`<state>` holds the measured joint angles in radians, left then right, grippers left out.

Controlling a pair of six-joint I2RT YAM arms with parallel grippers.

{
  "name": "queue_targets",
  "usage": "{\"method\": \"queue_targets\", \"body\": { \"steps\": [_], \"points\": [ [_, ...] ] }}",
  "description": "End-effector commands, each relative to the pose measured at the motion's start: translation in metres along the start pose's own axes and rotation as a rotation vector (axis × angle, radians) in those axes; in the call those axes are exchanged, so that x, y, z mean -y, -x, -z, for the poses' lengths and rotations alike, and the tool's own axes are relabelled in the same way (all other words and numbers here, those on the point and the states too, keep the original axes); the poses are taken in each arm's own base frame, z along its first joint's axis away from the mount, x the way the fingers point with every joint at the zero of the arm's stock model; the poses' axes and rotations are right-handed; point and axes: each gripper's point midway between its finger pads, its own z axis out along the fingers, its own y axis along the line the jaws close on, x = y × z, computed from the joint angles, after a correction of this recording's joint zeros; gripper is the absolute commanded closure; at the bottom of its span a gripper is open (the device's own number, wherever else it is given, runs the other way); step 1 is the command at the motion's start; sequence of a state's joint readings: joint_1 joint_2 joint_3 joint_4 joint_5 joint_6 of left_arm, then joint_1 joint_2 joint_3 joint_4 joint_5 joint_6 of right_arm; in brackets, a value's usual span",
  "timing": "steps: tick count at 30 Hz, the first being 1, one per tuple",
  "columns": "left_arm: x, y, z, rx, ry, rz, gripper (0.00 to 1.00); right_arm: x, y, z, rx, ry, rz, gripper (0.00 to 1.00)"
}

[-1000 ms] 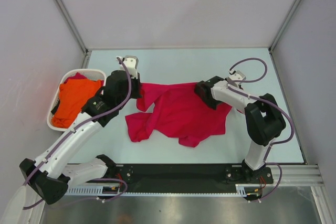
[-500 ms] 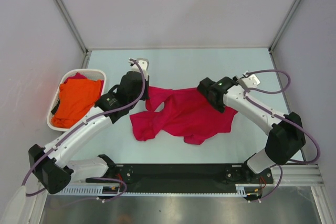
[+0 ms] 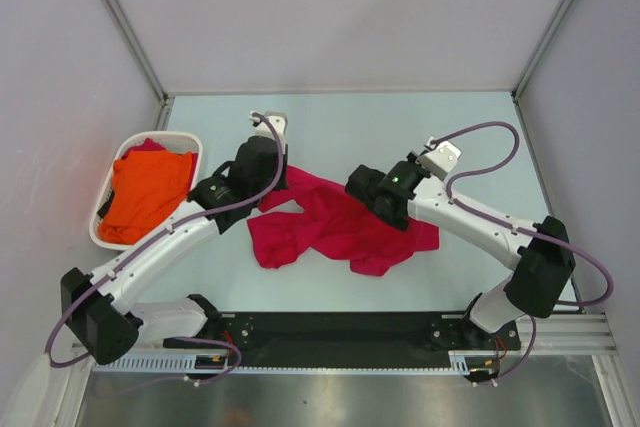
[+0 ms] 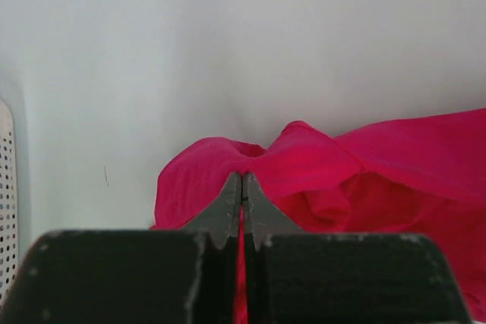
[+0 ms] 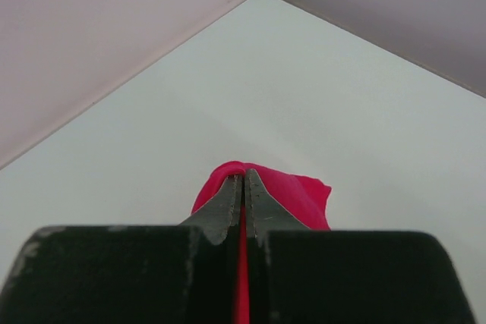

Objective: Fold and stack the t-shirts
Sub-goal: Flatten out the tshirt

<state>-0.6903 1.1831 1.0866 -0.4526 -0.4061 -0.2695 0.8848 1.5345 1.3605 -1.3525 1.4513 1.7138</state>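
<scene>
Your loose t-shirt [image 3: 340, 232] lies mid-bench, closer to the near edge than the far one. The left gripper [image 4: 242, 191] pinches its left end and the right gripper [image 5: 243, 187] its far side. At the left edge stands the basket [image 3: 160, 136], with the second t-shirt [image 3: 145, 192] in it.

The left hand [image 4: 242, 187] pinches a bunched fold of the crimson t-shirt [image 4: 334, 180], fingers pressed together.

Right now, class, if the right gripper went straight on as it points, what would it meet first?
Past the crimson t-shirt pinched in the right gripper, the wrist view shows bare table ahead and walls beyond; probably the wall near the far right corner, depth unclear.
</scene>
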Motion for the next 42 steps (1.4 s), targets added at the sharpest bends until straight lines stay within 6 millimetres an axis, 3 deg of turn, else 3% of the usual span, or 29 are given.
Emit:
{"method": "queue_targets", "body": {
  "steps": [1,7,12,18,22,28,32,34,35,37,38,39,40,41,42],
  "points": [
    [0.013,-0.002,-0.010,0.004,-0.016,-0.009,1.00,0.006,0.050,-0.012,0.303,0.033,0.221,1.00],
    [0.016,-0.004,-0.010,0.002,-0.015,-0.025,1.00,0.058,0.037,-0.075,0.285,-0.226,0.344,1.00],
    [0.017,-0.009,-0.015,-0.014,-0.008,-0.044,1.00,0.088,0.023,-0.100,0.313,-0.305,0.346,1.00],
    [0.016,-0.015,-0.024,-0.037,0.014,-0.065,1.00,0.062,-0.002,-0.100,0.298,-0.257,0.415,1.00],
    [0.005,-0.011,-0.026,-0.030,0.085,-0.079,1.00,0.071,-0.011,-0.112,0.290,-0.297,0.445,1.00],
    [-0.035,0.016,-0.023,0.029,0.353,-0.045,1.00,0.094,0.005,-0.128,0.304,-0.383,0.387,1.00],
    [-0.051,0.028,-0.036,0.026,0.452,-0.021,1.00,0.092,0.003,-0.145,0.302,-0.431,0.404,1.00],
    [-0.062,0.020,-0.048,-0.026,0.510,-0.030,1.00,0.100,-0.004,-0.161,0.292,-0.484,0.434,1.00],
    [-0.065,0.023,-0.050,-0.042,0.524,-0.031,1.00,0.098,0.003,-0.171,0.298,-0.513,0.427,0.98],
    [-0.063,0.020,-0.061,-0.071,0.526,-0.035,0.83,0.106,-0.006,-0.191,0.281,-0.573,0.468,0.76],
    [-0.061,0.017,-0.065,-0.079,0.517,-0.038,0.67,0.105,-0.008,-0.194,0.263,-0.590,0.508,0.48],
    [-0.058,0.015,-0.068,-0.087,0.505,-0.040,0.32,0.098,-0.008,-0.195,0.259,-0.586,0.517,0.34],
    [-0.055,0.007,-0.073,-0.107,0.487,-0.046,0.21,0.094,-0.014,-0.196,0.250,-0.580,0.538,0.21],
    [-0.054,0.005,-0.076,-0.106,0.482,-0.039,0.03,0.090,-0.018,-0.194,0.242,-0.570,0.544,0.00],
    [-0.052,0.002,-0.078,-0.110,0.474,-0.037,0.00,0.079,-0.023,-0.188,0.242,-0.538,0.562,0.00]
  ]
}}
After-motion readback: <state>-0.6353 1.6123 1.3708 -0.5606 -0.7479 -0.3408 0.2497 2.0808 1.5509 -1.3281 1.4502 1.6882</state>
